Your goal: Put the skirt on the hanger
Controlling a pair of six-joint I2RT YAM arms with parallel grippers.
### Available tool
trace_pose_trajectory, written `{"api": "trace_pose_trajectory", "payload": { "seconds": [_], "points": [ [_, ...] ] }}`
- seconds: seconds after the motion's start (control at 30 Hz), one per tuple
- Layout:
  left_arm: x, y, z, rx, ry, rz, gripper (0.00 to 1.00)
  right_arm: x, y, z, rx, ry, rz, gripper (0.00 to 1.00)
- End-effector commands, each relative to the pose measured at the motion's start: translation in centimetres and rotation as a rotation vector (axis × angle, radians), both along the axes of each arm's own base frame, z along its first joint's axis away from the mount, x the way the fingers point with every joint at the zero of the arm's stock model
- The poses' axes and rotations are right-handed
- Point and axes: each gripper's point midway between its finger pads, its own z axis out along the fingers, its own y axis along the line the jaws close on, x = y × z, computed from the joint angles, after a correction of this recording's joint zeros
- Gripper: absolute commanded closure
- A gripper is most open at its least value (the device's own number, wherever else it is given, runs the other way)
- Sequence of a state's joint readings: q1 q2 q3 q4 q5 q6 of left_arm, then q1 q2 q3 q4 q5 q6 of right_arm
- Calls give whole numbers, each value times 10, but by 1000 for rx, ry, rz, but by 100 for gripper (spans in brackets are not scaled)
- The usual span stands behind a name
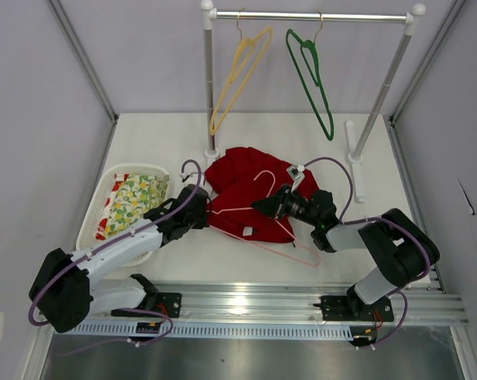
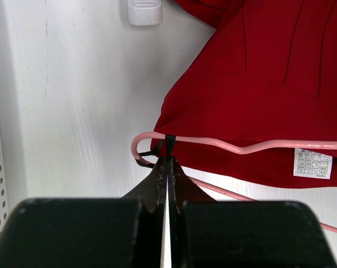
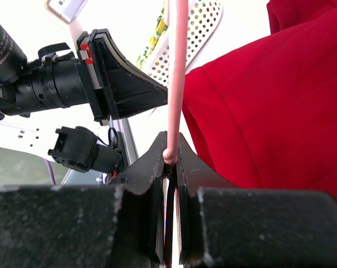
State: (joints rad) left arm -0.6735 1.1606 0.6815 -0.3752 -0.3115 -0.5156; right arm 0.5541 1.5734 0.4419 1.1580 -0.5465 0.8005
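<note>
The red skirt (image 1: 238, 170) lies bunched in the middle of the white table. The pale pink hanger (image 1: 301, 257) rests across its near part, hook pointing away. My left gripper (image 1: 209, 212) is at the skirt's left edge. In the left wrist view its jaws (image 2: 167, 162) are shut on a thin black ribbon loop of the skirt (image 2: 269, 84), which wraps the hanger's (image 2: 224, 145) rounded end. My right gripper (image 1: 258, 204) comes in from the right. Its jaws (image 3: 170, 154) are shut on the pink hanger wire (image 3: 176, 72), with the skirt (image 3: 269, 111) just to the right.
A clothes rack (image 1: 309, 16) stands at the back with a yellow hanger (image 1: 238, 75) and a dark green hanger (image 1: 313, 79). A white perforated basket (image 1: 104, 178) holding floral cloth (image 1: 135, 198) sits at the left. The rack's foot (image 2: 144, 11) is near the skirt.
</note>
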Motion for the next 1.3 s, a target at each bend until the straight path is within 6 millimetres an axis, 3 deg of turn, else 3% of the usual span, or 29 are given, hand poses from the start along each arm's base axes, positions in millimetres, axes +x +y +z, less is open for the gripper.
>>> {"api": "trace_pose_trajectory", "payload": {
  "seconds": [0.0,0.13,0.57,0.8,0.97,1.27],
  "points": [
    [-5,6,-4,9,16,15,100,10,-6,39,84,-128,-57,100],
    [-7,13,-3,27,10,25,100,9,-8,37,72,-128,-67,100],
    [-10,-3,-1,-33,19,-29,99,12,-2,41,88,-124,-54,100],
    [-7,-7,10,-60,-5,-35,84,10,1,43,85,-128,-47,100],
    [-5,-7,14,-58,-15,-31,83,8,2,40,78,-127,-43,100],
    [2,-2,33,-53,-71,-5,59,6,6,35,60,-122,-30,100]
  ]
}}
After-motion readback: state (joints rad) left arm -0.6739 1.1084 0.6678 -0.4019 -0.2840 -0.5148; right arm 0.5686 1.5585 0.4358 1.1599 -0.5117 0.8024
